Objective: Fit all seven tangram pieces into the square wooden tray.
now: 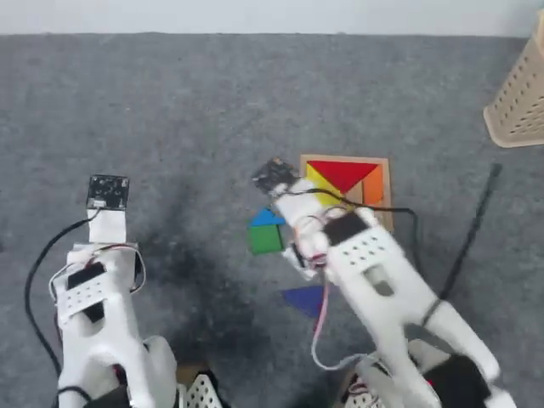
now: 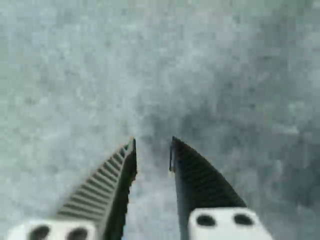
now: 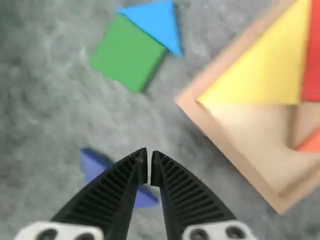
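Surface (image 1: 212, 93): grey felt-like cloth, fuzzy, matt. Tray (image 3: 250, 135): pale bare wood, matt. Green square (image 3: 127, 52): smooth, matt. Fingers (image 3: 185, 190): black ribbed plastic.

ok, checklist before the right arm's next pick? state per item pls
1. Right gripper open for a pick: not ok. Its jaws are nearly closed with nothing between them, above the purple piece.
2. Tray has free space: ok, bare wood next to the yellow triangle.
3. Loose pieces unobstructed: ok. The green square and blue triangle lie side by side on the carpet.
4. All seven pieces accounted for: cannot tell. The red triangle and orange piece are also in the tray, making six seen.
5. Left gripper out of the way: ok, open over the carpet, away from the pieces.
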`<control>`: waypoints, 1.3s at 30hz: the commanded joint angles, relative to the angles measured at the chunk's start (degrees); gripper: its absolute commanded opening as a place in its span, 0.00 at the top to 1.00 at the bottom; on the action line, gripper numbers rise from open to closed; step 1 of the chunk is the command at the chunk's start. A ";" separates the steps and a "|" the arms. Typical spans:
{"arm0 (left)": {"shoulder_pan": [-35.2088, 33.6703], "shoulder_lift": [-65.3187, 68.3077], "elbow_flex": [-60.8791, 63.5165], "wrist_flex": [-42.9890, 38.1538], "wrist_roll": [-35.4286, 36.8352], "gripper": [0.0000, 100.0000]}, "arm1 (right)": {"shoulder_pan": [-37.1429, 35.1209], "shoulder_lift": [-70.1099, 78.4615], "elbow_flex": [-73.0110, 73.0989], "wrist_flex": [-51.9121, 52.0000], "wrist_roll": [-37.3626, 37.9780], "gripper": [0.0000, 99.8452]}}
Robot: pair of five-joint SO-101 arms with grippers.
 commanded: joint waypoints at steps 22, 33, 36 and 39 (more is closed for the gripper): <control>-0.18 2.02 -3.65 -0.53 -0.18 0.89 | -9.10 32.48 -32.97 1.19 -25.93 0.82; -0.18 2.02 -3.65 -0.53 -0.18 0.89 | -9.10 35.56 -33.05 1.19 -25.93 0.82; -0.18 2.02 -3.65 -0.53 -0.18 0.89 | -9.27 35.38 -33.05 1.45 -25.85 0.82; -0.18 2.02 -3.65 -0.53 -0.18 0.89 | -9.36 34.95 -33.05 1.54 -25.76 0.78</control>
